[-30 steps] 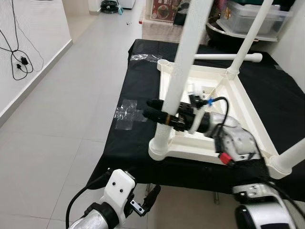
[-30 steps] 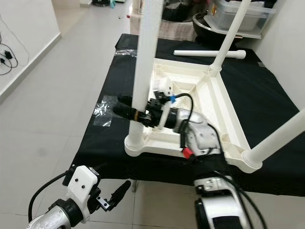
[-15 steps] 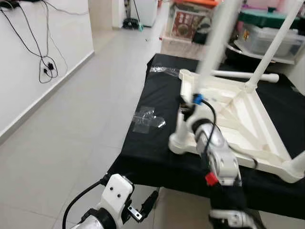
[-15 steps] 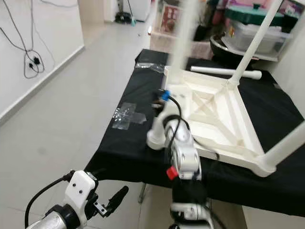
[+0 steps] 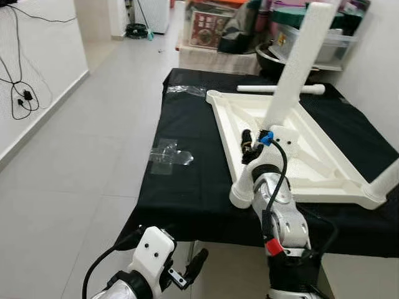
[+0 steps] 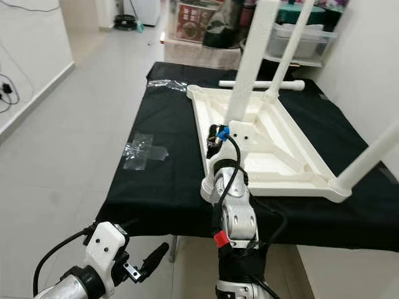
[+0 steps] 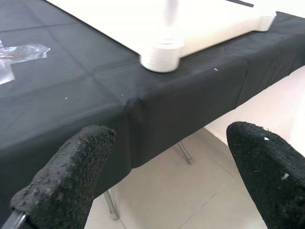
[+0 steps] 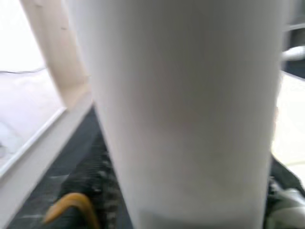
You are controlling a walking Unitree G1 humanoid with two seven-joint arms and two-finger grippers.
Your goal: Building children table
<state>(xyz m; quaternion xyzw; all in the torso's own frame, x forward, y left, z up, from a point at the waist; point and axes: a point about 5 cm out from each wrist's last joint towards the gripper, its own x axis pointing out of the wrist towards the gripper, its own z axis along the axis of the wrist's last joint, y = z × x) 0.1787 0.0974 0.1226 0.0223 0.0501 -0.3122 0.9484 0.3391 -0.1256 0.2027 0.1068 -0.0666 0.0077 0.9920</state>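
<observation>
Right gripper (image 5: 248,144) clamped round the near table leg (image 5: 293,75), low on the shaft above its corner socket. Upturned white tabletop (image 6: 274,156) lies on black cloth (image 5: 187,180), centre-right. Loose leg (image 5: 280,90) at 12 o'clock behind it. Right wrist view: leg surface blurred, close up. Left gripper (image 7: 167,176) spread wide, holding nothing, at 7 o'clock below the cloth edge. Tape patch (image 5: 169,154) at 9 o'clock.

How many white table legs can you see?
4. Near-left leg, by the right gripper; far leg; near-right leg, all standing; loose leg lying on the black cloth.
</observation>
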